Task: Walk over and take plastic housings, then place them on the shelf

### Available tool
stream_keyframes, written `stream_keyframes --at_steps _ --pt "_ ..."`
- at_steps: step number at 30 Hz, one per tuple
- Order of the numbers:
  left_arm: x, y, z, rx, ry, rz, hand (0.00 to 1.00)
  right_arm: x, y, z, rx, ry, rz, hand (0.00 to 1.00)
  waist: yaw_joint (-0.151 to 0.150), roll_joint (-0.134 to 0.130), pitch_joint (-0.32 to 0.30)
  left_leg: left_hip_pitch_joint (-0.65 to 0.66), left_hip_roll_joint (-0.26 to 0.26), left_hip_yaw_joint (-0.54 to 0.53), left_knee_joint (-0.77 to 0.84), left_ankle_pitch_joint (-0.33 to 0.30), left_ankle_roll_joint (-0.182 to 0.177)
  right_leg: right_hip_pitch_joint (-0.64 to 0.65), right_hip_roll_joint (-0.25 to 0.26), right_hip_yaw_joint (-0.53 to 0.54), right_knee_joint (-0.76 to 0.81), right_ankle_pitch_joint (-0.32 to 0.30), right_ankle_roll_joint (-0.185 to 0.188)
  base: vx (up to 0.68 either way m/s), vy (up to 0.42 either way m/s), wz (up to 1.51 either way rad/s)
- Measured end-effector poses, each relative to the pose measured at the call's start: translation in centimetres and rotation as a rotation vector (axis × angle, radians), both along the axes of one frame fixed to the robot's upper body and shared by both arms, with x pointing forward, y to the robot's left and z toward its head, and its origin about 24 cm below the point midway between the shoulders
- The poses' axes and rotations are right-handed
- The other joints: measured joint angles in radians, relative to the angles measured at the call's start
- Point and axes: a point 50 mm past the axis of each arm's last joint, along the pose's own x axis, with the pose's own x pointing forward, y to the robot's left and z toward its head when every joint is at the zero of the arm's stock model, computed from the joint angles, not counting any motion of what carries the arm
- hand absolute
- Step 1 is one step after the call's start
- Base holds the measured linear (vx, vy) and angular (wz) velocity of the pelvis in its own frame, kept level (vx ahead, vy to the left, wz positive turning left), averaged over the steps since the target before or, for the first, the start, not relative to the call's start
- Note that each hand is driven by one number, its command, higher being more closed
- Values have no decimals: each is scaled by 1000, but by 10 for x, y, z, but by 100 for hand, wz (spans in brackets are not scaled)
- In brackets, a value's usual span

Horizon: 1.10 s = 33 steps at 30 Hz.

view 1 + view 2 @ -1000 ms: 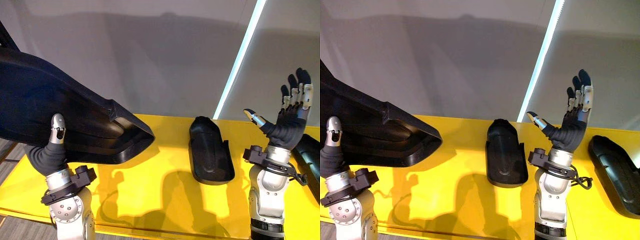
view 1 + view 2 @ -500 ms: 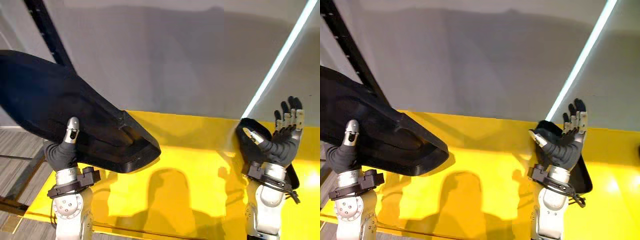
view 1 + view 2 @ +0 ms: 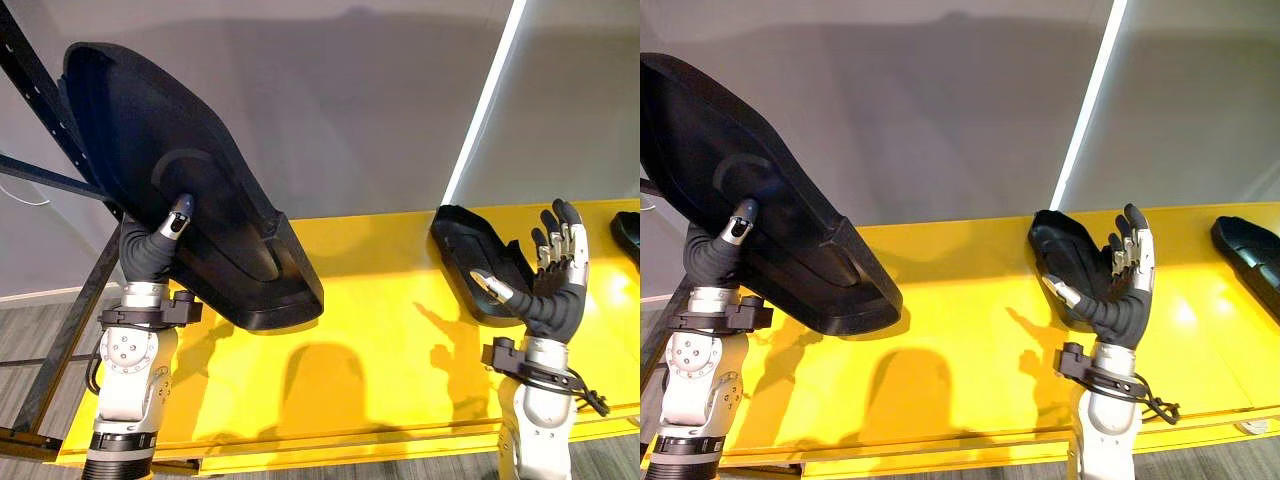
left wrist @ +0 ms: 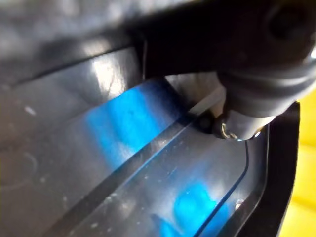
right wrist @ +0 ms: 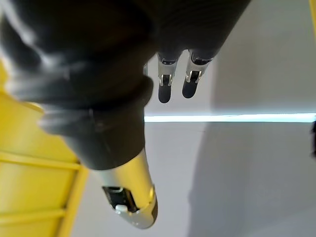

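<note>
since the big black housing (image 3: 190, 170) is carried high in the left hand (image 3: 146, 255), tilted steeply with its lower end low over the yellow surface (image 3: 380, 330), it's probably being kept at that angle so the long shell can be swung in past the black rack post (image 3: 40, 100) before it's laid down. whether that lower end is touching the yellow can't be told. the thumb is seen pressed on the hollow inner face, and the other fingers are hidden behind the shell, so a pinch through the wall is assumed rather than seen.

the right hand (image 3: 555, 290) is held up empty near the front edge, fingers straight and spread apart, nothing touched. it's likely kept ready so the low end can be steadied. just behind it a smaller housing (image 3: 470, 245) is lying on the yellow, and another one (image 3: 1250, 250) is parked at the far right, well apart. so the left stretch is judged to be the free spot.
</note>
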Motion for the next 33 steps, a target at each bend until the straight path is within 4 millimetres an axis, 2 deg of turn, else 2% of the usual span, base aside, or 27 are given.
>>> stream_keyframes --at_steps 1,2,4,8,11,14,17,21,29,30,33 --pt "6 7 0 57 44 8 100 -2 -6 2 -19 -3 -16 0 0 0 0 11 22 9 -59 35 -15 -10 29 2 -25 18 -16 20 -164 -14" --pt "9 10 -3 64 70 17 100 -4 -7 4 -24 -7 -22 0 -2 0 1 17 26 14 -78 44 -19 -13 35 3 -27 19 -18 11 -106 -14" --pt "19 21 -15 79 169 48 100 -11 -10 9 -51 -26 -36 0 -11 2 3 30 29 24 -105 57 -22 -17 40 10 -27 19 -18 14 -16 -9" --pt "28 27 -25 160 300 21 100 -19 -16 10 -61 -21 -62 0 -12 1 22 27 21 26 -109 59 -20 -26 34 20 -27 19 -18 12 34 -3" --pt "35 30 -16 251 348 -16 100 -20 -17 8 -36 -17 -54 0 -6 4 59 -1 16 23 -107 67 -14 -57 30 22 -16 19 -18 -18 6 1" --pt "44 37 -4 309 372 -10 100 -18 -10 6 -28 -11 -16 0 -1 7 97 -39 15 22 -91 70 -12 -100 26 28 8 19 -18 -61 19 -1" --pt "45 40 8 339 366 -6 100 -16 -3 4 -22 -2 16 0 -1 8 130 -59 15 24 -78 70 -11 -125 24 33 22 18 -18 -46 18 -4" --pt "41 47 13 364 392 -25 100 -16 1 2 -19 8 35 0 8 15 152 -78 16 42 -72 70 -11 -167 23 57 48 15 -20 -31 17 -12" --pt "25 53 -22 353 538 -55 100 -19 5 -9 -14 70 58 0 5 16 153 -66 16 52 -74 70 -11 -165 24 72 48 15 -20 -6 11 -4" --pt "23 55 -29 330 552 -49 0 -19 5 -10 -14 74 58 0 6 16 153 -59 16 54 -76 69 -11 -160 24 74 48 15 -20 -24 14 -4" --pt "20 56 -42 264 569 -24 0 -20 5 -11 -14 81 58 0 6 16 153 -54 16 56 -78 69 -11 -157 25 77 47 15 -20 -23 12 -1"
